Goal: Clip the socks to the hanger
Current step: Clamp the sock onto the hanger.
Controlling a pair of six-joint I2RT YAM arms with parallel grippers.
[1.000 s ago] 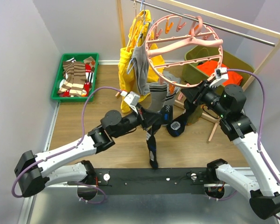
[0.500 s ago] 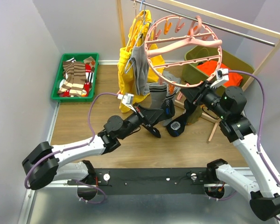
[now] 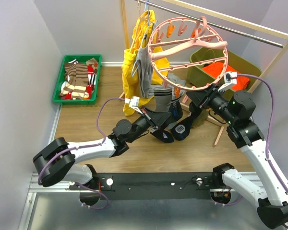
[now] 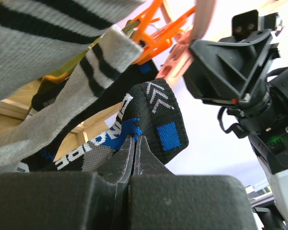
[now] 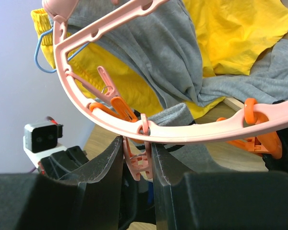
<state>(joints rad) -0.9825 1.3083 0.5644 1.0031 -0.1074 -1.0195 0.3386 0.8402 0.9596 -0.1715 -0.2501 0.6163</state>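
- Our left gripper (image 4: 134, 146) is clamped fully shut on the black sock (image 4: 156, 120), holding it up just below the hanger (image 3: 189, 50) rim.
- Our right gripper (image 5: 137, 143), partly closed, pinches 1 pink clip (image 5: 136, 165) under the rim, probably to open it for the sock.
- Both wrist views show that pinch; the top view shows both arms meeting there.

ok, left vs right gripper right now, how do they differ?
Left gripper is pinched fully shut on the black sock with blue patches; right gripper is closed on a pink clip under the hanger rim. Left jaws meet, right jaws stand apart around the clip. Both are holding something.
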